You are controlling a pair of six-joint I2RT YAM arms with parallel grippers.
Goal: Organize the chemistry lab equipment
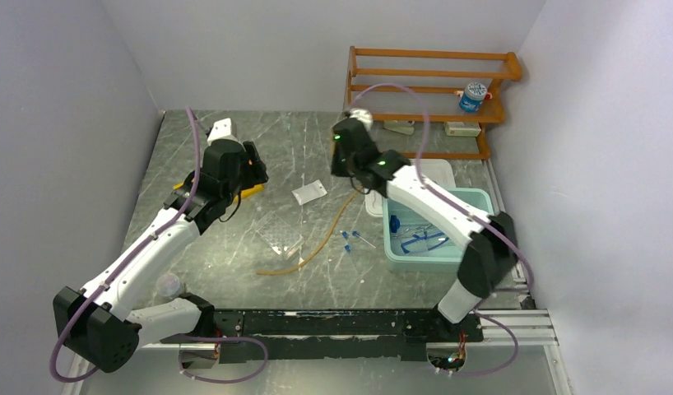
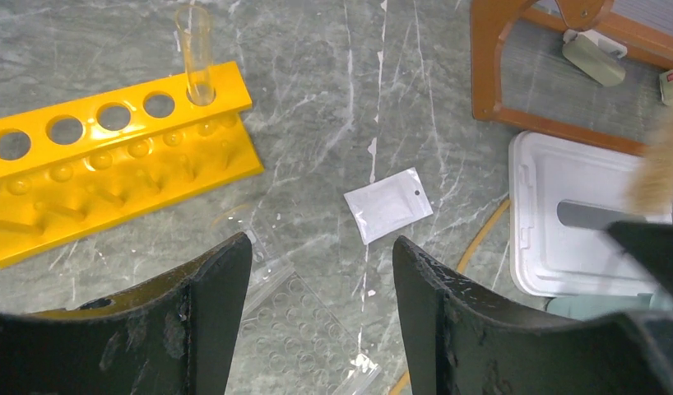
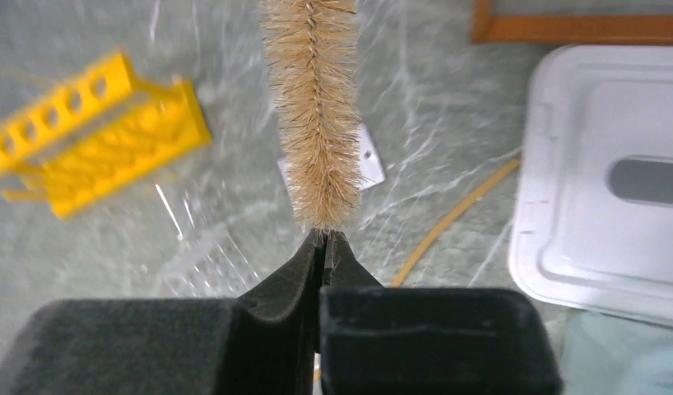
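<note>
At the left of the worktop (image 1: 317, 148) lies the yellow holed rack (image 2: 111, 156), with a clear test tube (image 2: 195, 53) standing upright in its end hole. The left arm (image 1: 144, 255) hangs over this area with its jaws spread and nothing between them. The clear tray (image 2: 304, 329) lies flat on the worktop below them. Just right of it is the white packet (image 2: 388, 204), apart from the tray. The long tan rubber tube (image 1: 325, 234) curves across the middle of the worktop, and the tiny blue-capped tubes (image 1: 350, 239) lie beside it. The right arm (image 1: 424, 197) has its jaws pressed together, pinching the base of a tan bristle brush (image 3: 313, 107) held up off the worktop. Further right are a white lid (image 3: 613, 181) and the pale teal tub (image 1: 481, 197), which holds the blue-framed clear goggles (image 1: 422, 242). The orange wooden shelf (image 1: 432, 53) stands at the back right
</note>
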